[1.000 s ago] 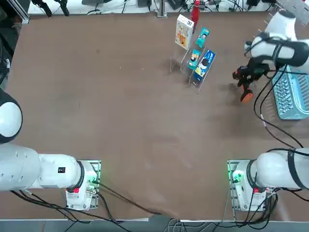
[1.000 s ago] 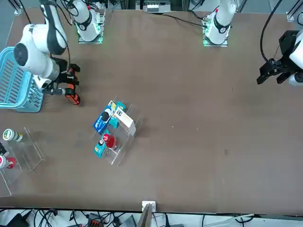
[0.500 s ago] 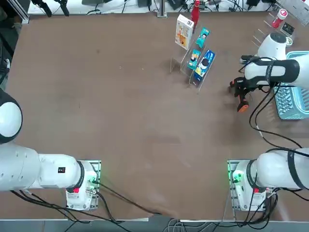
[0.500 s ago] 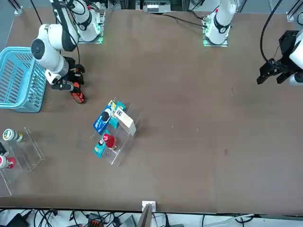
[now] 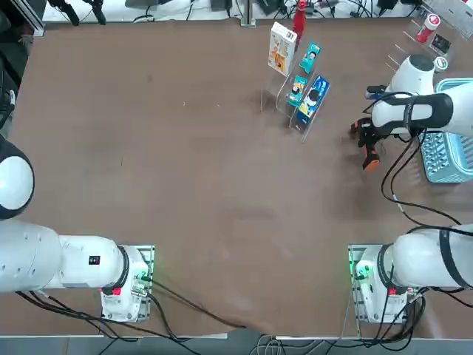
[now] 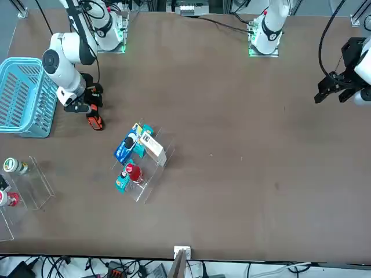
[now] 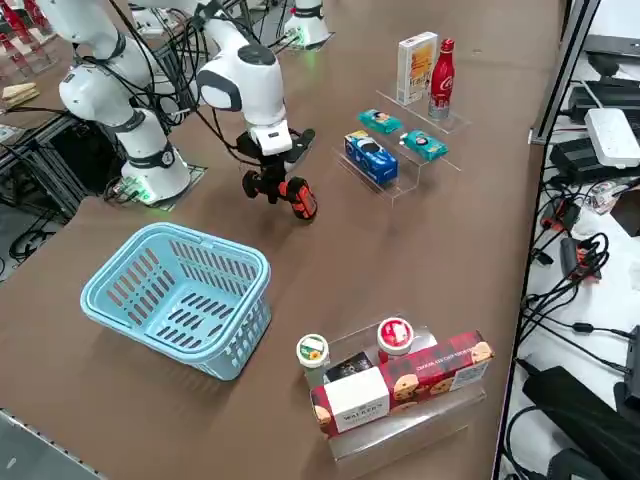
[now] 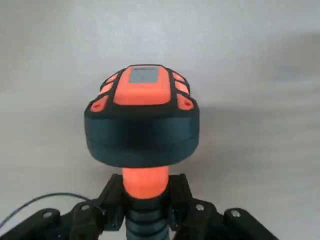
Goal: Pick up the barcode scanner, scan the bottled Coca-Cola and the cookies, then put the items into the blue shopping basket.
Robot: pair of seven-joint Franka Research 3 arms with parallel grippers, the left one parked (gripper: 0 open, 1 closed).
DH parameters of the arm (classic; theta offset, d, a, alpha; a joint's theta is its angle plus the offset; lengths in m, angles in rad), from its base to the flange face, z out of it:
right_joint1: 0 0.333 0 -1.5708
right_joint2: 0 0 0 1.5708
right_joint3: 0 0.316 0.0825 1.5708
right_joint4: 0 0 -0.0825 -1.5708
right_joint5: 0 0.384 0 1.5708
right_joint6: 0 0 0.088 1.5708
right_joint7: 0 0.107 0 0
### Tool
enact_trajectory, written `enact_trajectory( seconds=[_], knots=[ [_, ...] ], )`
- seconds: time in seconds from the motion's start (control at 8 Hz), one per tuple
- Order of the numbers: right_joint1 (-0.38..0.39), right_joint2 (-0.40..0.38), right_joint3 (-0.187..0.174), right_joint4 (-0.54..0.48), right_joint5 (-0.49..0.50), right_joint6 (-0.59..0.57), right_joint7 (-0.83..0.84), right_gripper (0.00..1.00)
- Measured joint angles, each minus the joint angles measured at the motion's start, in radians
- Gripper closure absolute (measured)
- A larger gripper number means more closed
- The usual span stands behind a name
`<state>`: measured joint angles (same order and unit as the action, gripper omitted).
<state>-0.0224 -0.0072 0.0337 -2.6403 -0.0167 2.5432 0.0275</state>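
Observation:
My right gripper [image 8: 147, 194] is shut on the orange handle of the barcode scanner [image 8: 142, 120], whose black and orange head points away from the wrist. The gripper [image 5: 367, 135] holds the scanner [image 5: 370, 156] low over the table, between the blue shopping basket [image 5: 451, 140] and the acrylic rack. The cookies [image 5: 281, 49], a white box, stand upright at the rack's far end with the red bottled Coca-Cola [image 5: 299, 19] beside them. In the right side view the scanner [image 7: 295, 197] hangs under the gripper [image 7: 268, 178], the basket [image 7: 180, 292] stands near, and the cookies [image 7: 416, 68] and Coca-Cola [image 7: 442, 78] stand far off.
A stepped clear rack [image 5: 290, 103] carries a dark blue packet [image 5: 313, 97] and small teal packets [image 5: 310, 57]. A second clear rack [image 7: 400, 400] beyond the basket holds a red cookie box and small cups. The right arm's black cables trail toward its base.
The right gripper has lowered the scanner a little toward the table. The grip is unchanged.

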Motion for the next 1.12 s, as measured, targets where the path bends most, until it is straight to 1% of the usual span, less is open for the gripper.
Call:
enact_trajectory(
  seconds=[0.25, 0.5, 0.62, 0.75, 0.88, 1.0, 1.12],
  knots=[
    [0.000, 0.035, 0.000, 0.000, -0.001, 0.031, 0.002, 0.56],
    [-0.001, 0.046, 0.000, 0.000, -0.002, 0.039, 0.004, 0.23],
    [-0.002, 0.046, -0.001, 0.003, -0.002, 0.040, 0.004, 0.03],
    [-0.002, 0.046, -0.003, 0.010, -0.002, 0.041, 0.004, 0.00],
    [-0.002, 0.041, -0.007, 0.026, -0.002, 0.038, 0.004, 0.00],
    [-0.002, 0.025, -0.009, 0.065, -0.002, -0.005, 0.004, 0.00],
    [-0.001, -0.001, -0.008, 0.145, -0.003, -0.117, 0.017, 0.00]
  ],
)
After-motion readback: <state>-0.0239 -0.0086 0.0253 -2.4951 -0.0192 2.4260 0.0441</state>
